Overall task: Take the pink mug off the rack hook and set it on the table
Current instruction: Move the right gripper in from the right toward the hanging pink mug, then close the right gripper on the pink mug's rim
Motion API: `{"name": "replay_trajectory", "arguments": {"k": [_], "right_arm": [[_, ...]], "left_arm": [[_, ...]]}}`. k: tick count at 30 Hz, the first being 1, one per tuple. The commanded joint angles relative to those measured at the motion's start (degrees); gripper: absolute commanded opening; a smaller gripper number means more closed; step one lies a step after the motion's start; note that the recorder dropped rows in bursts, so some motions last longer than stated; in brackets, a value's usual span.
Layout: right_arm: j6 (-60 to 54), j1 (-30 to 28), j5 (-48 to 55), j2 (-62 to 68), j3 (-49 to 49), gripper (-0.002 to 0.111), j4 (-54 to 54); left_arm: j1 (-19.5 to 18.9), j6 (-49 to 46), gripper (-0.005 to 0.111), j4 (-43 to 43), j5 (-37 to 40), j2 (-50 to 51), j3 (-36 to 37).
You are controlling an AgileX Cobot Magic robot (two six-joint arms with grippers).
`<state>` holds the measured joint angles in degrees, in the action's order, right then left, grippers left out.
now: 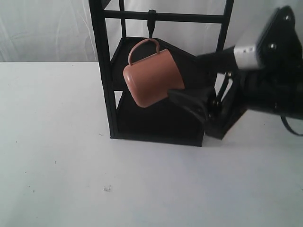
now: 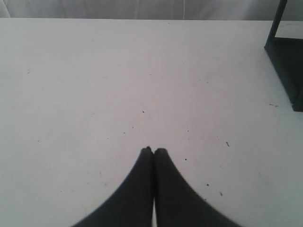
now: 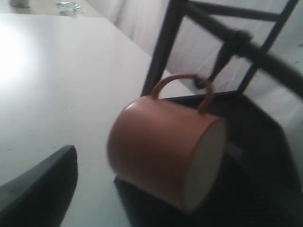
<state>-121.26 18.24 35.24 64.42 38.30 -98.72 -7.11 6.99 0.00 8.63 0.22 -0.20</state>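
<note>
The pink mug (image 1: pixel 151 75) hangs tilted by its loop handle from the rack hook (image 1: pixel 151 23), its cream mouth turned to the right and slightly upward. The black rack (image 1: pixel 106 71) stands on the white table (image 1: pixel 57 142). My right gripper (image 1: pixel 183 76) is open at the mug's mouth side, one dark finger (image 1: pixel 187 100) near its rim. The right wrist view shows the mug (image 3: pixel 156 151) close up under the hook (image 3: pixel 222 56), with one finger (image 3: pixel 40 189) beside it; the other finger is lost against the dark rack. My left gripper (image 2: pixel 153 150) is shut and empty over the bare table.
A white curtain hangs behind the rack. The rack's base corner (image 2: pixel 289 71) sits ahead of the left gripper. A tiny scrap (image 1: pixel 107 188) lies on the table near the front. Small items (image 3: pixel 66 5) lie at the far table edge.
</note>
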Motion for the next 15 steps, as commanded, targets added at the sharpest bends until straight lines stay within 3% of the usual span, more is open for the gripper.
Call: {"name": "replay_trajectory", "arguments": {"k": [1, 15], "right_arm": [[-1.46, 0.00, -2.84, 1.70, 4.30, 0.077, -1.22], [1.20, 0.00, 1.83, 8.06, 5.13, 0.077, -1.22]], "left_arm": [[0.48, 0.32, 0.000, 0.00, -0.04, -0.22, 0.20], [0.48, 0.32, 0.000, 0.00, -0.04, -0.22, 0.20]]}}
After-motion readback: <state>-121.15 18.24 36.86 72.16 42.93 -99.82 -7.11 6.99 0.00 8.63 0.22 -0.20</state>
